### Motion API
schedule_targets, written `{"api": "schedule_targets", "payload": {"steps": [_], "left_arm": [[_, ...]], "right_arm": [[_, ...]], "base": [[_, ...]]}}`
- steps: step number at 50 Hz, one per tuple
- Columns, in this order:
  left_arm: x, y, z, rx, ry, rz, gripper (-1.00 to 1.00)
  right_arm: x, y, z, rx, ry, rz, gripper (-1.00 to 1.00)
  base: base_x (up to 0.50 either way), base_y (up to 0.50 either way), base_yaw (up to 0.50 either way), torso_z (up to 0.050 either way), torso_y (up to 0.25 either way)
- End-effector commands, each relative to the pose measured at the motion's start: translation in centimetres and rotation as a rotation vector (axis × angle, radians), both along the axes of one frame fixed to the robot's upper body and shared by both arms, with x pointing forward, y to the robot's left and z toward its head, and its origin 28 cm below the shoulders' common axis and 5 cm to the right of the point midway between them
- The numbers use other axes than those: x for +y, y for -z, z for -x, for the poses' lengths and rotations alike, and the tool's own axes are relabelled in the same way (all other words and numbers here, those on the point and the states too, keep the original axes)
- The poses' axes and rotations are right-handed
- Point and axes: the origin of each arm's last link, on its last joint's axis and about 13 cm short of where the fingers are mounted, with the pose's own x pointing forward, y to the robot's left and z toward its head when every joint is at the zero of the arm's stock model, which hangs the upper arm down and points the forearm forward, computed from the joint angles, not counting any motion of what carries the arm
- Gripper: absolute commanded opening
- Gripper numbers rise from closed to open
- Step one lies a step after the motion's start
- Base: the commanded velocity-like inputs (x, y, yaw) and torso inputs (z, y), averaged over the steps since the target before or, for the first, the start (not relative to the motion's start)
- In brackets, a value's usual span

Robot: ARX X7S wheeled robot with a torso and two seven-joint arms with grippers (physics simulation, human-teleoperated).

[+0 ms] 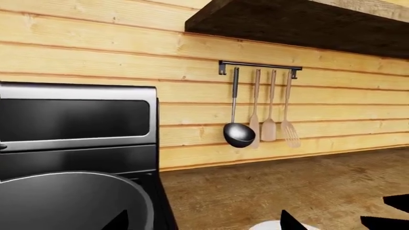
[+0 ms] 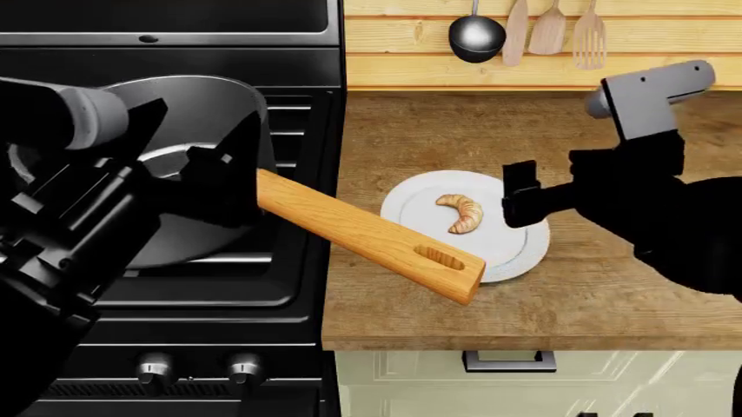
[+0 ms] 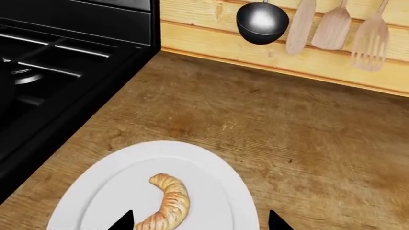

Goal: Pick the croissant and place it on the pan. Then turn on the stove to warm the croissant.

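The croissant (image 2: 461,213) lies on a white plate (image 2: 510,252) on the wooden counter. In the right wrist view the croissant (image 3: 169,203) lies between my open fingertips, nearer one of them. My right gripper (image 2: 516,204) (image 3: 199,224) hovers over the plate's right part, empty. The pan (image 2: 197,113) stands on the stove (image 2: 290,287), and its wooden handle (image 2: 371,234) reaches over the counter toward the plate. My left gripper (image 2: 221,169) (image 1: 204,223) is open and empty above the pan's (image 1: 64,201) right rim.
Two silver knobs (image 2: 156,369) (image 2: 243,367) show on the stove front. A ladle (image 2: 477,36) and wooden spatulas (image 2: 547,30) hang on the plank wall. A dark shelf (image 1: 300,24) hangs above them. The counter's front edge (image 2: 522,343) lies below the plate.
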Motion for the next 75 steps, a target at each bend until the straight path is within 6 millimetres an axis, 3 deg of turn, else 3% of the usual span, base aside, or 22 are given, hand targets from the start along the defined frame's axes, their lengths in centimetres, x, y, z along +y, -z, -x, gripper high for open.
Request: {"api": "schedule_targets", "payload": {"steps": [1, 18, 75], "left_arm": [[0.0, -0.1, 0.3, -0.018, 0.005, -0.005, 1.0], [0.0, -0.5, 0.7, -0.036, 0.03, 0.001, 1.0], [0.2, 0.0, 0.1, -0.039, 0.028, -0.009, 1.0]], "right_arm": [[0.2, -1.5, -2.4, 0.092, -0.04, 0.036, 1.0], [1.0, -2.4, -5.0, 0.197, -0.057, 0.027, 1.0], [2.9, 0.2, -10.7, 0.389, -0.087, 0.067, 1.0]], "base": [[0.0, 0.0, 0.0, 0.0, 0.0], [0.0, 0.0, 0.0, 0.0, 0.0], [0.0, 0.0, 0.0, 0.0, 0.0]]}}
